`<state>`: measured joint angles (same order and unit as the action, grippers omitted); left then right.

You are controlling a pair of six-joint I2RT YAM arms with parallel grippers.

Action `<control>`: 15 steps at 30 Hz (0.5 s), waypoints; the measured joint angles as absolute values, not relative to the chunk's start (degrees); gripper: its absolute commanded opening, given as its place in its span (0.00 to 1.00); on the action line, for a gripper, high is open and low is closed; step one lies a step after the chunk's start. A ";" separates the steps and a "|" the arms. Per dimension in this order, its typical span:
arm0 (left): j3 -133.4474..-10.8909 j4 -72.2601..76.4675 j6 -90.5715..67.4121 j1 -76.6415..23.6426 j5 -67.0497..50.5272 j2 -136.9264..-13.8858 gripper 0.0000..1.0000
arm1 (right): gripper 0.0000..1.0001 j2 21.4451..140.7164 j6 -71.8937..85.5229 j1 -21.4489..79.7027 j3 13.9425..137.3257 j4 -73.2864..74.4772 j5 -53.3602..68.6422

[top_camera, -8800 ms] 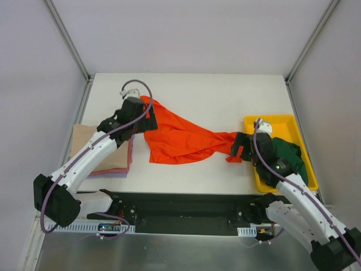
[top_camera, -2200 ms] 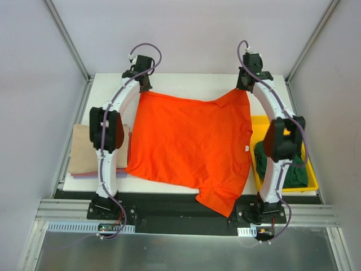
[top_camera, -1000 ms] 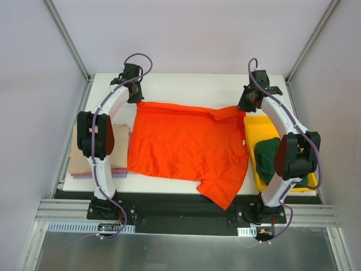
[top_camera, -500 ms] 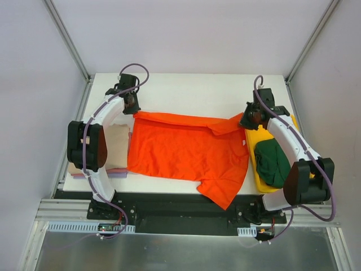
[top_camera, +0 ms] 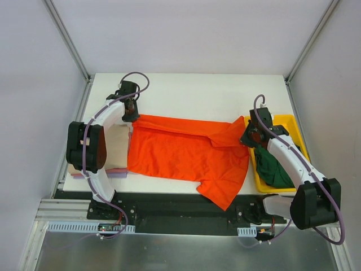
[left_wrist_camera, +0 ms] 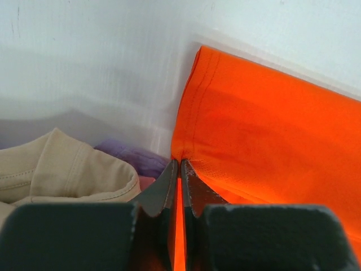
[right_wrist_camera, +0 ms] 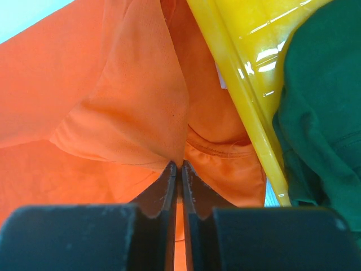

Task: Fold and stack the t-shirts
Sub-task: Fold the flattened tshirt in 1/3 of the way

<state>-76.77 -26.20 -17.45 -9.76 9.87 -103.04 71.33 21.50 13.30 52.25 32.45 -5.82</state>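
Now the orange-red t-shirt [top_camera: 186, 155] lies spread across the table [top_camera: 197, 93], one sleeve hanging over the near edge. The left gripper [top_camera: 132, 112] clamps tight on the far left corner, just beside the folded tan t-shirt [top_camera: 115, 144]. The right gripper [top_camera: 249, 134] pinches the near edge of the folded-over flap beside the yellow tray [top_camera: 282, 119], where the dark green t-shirt [top_camera: 273, 166] sits.

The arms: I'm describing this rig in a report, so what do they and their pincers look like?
The left arm and right arm match: slim white links joined by bulky black joints, each trailed by a looping purple cable. The left pincer and right pincer each end in two flat, dark grey fingers tapering to thin tips.
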 measured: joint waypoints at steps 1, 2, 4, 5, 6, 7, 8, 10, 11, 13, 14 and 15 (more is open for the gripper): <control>-76.53 -26.15 -17.43 -9.76 10.00 -103.04 0.13 | 0.17 71.16 21.63 13.30 52.07 32.40 -6.00; -76.31 -26.17 -17.28 -9.76 10.07 -103.04 0.18 | 0.18 71.09 21.69 13.30 51.88 32.36 -6.11; -76.01 -26.28 -17.10 -9.76 10.11 -103.04 0.30 | 0.20 71.09 21.71 13.30 51.33 32.32 -6.20; -75.96 -26.39 -17.15 -9.76 10.15 -103.02 0.38 | 0.24 71.09 21.67 13.30 51.00 32.38 -6.22; -75.96 -26.44 -17.15 -9.76 10.28 -102.94 0.53 | 0.33 71.09 21.67 13.30 50.70 32.42 -6.22; -75.96 -26.44 -17.17 -9.76 10.39 -102.69 0.65 | 0.42 71.09 21.67 13.30 50.54 32.62 -6.24; -75.90 -26.46 -17.15 -9.76 10.46 -102.26 0.78 | 0.50 71.00 21.85 13.32 50.50 32.75 -6.31; -75.57 -26.46 -17.34 -9.76 10.31 -100.73 0.92 | 0.68 70.35 21.37 13.37 50.50 33.08 -6.70; -75.53 -26.61 -17.45 -9.76 9.65 -99.61 0.98 | 0.78 69.84 21.34 13.41 50.50 33.21 -6.81; -75.57 -26.52 -17.80 -9.76 7.90 -97.34 0.99 | 0.98 68.27 20.34 13.45 50.50 33.06 -6.76; -75.72 -26.52 -18.06 -9.76 6.83 -96.42 0.99 | 0.96 67.51 19.40 13.45 50.54 32.67 -6.50; -76.01 -26.50 -18.37 -9.80 5.93 -95.92 0.99 | 0.96 67.00 18.79 13.52 50.74 32.14 -6.15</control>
<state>-76.01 -26.50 -18.37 -9.80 5.93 -95.92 67.00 18.79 13.52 50.74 32.14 -6.15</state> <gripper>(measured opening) 0.983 0.933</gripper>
